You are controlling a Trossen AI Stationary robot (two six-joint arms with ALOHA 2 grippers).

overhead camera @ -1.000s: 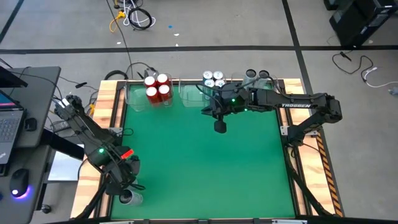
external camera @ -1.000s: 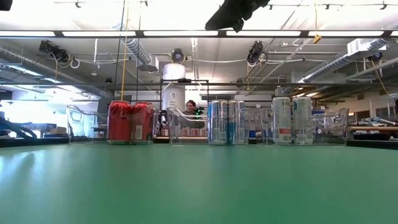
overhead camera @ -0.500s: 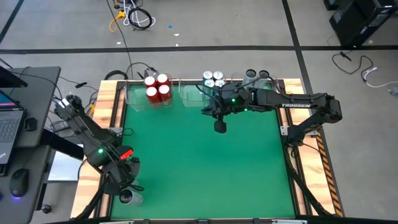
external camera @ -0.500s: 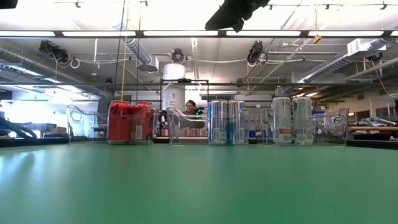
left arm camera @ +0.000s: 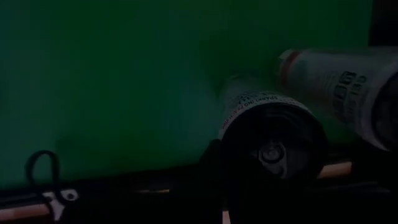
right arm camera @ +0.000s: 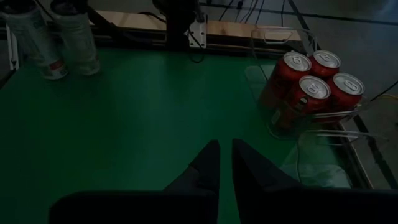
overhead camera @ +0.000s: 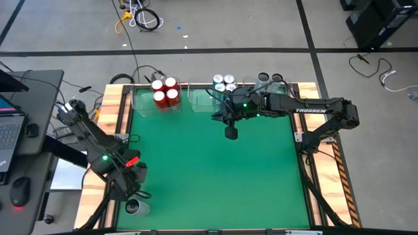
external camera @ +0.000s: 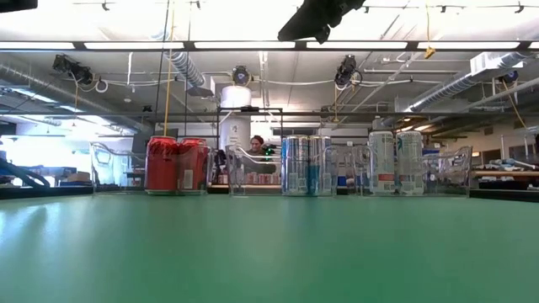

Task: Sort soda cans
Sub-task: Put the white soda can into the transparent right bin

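Observation:
Two grey-and-white soda cans (right arm camera: 28, 37) (right arm camera: 76, 38) stand upright on the green mat at the near left corner. My left gripper (overhead camera: 134, 189) hangs over them, pointing down and shut. Its wrist view looks onto one can's top (left arm camera: 270, 149), with the other can (left arm camera: 336, 78) beside it. The high view shows one can top (overhead camera: 137, 207). My right gripper (overhead camera: 230, 132) hovers shut and empty above the mat's far middle. At the far edge, several red cans (overhead camera: 164, 93), blue-and-white cans (overhead camera: 225, 83) and grey cans (overhead camera: 269, 79) stand in clear bins. My left gripper stands above the nearer grey can's top (left arm camera: 270, 149), pointing down. Its fingers are lost in the dark of the wrist view and hidden under the arm in the high view. I cannot tell whether they touch the can.
Three clear bins line the far edge: red cans (external camera: 177, 166) left, blue-and-white (external camera: 305, 166) middle, grey (external camera: 396, 162) right. The green mat (overhead camera: 209, 176) lies open between them and the near edge. A wooden frame (overhead camera: 111, 137) borders the mat. A desk with a laptop (overhead camera: 13, 130) stands at the left.
My left gripper has turned a little about its own line while staying over the two cans at the near left corner. The cans and my right arm have kept still.

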